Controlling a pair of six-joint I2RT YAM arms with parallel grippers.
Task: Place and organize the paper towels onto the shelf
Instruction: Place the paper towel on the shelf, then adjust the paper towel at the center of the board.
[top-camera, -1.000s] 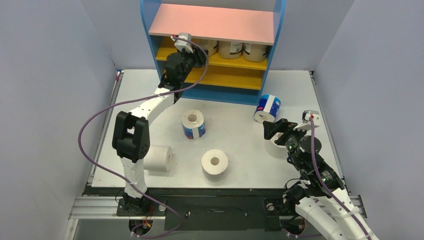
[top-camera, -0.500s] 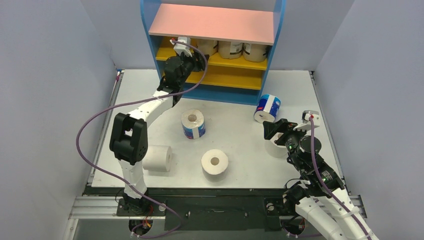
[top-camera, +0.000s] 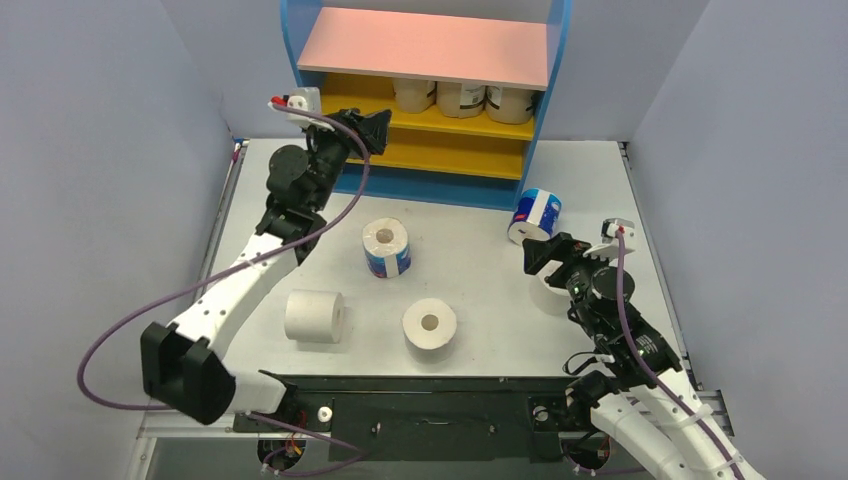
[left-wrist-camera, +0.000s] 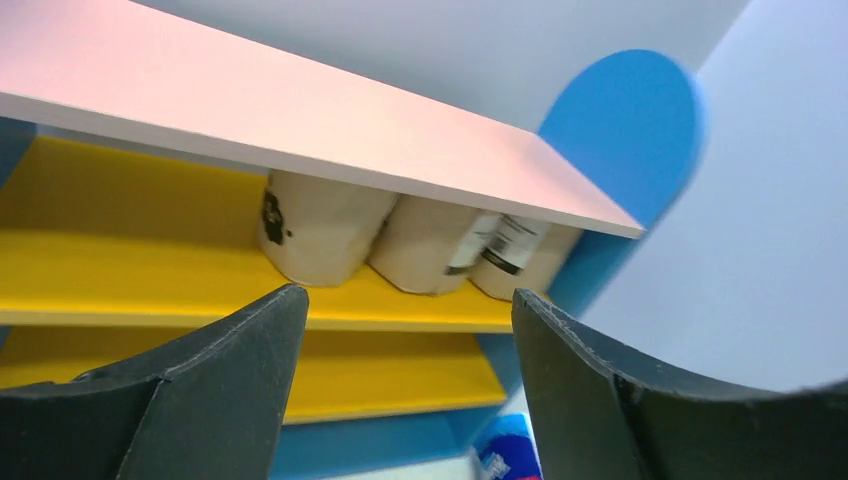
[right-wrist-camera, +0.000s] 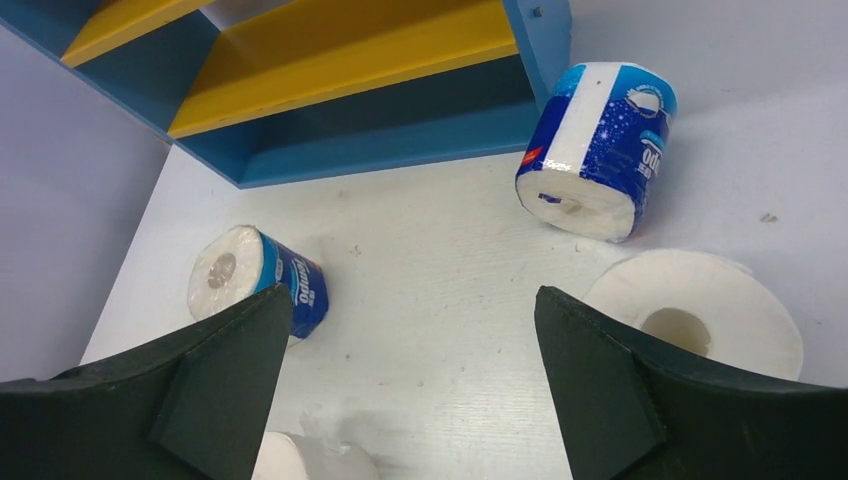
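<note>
The left arm has drawn back from the shelf (top-camera: 556, 60) and swung leftward, so the left gripper (top-camera: 373, 127) now hangs just before the shelf's left side, jaws parted with nothing between them. Three tan-wrapped paper towel rolls (top-camera: 461, 98) stand side by side on the upper yellow board (top-camera: 440, 124), under the pink top board (top-camera: 425, 45). On the table (top-camera: 470, 270) lie one blue-and-white roll (top-camera: 535, 215) near the shelf's right foot, another blue-and-white roll (top-camera: 387, 247) mid-table and two plain white rolls (top-camera: 315, 316) (top-camera: 430, 325) nearer the arms, while the right gripper (top-camera: 545, 257), spread wide and empty, hovers over a third white roll (right-wrist-camera: 720, 300) near the right edge.
</note>
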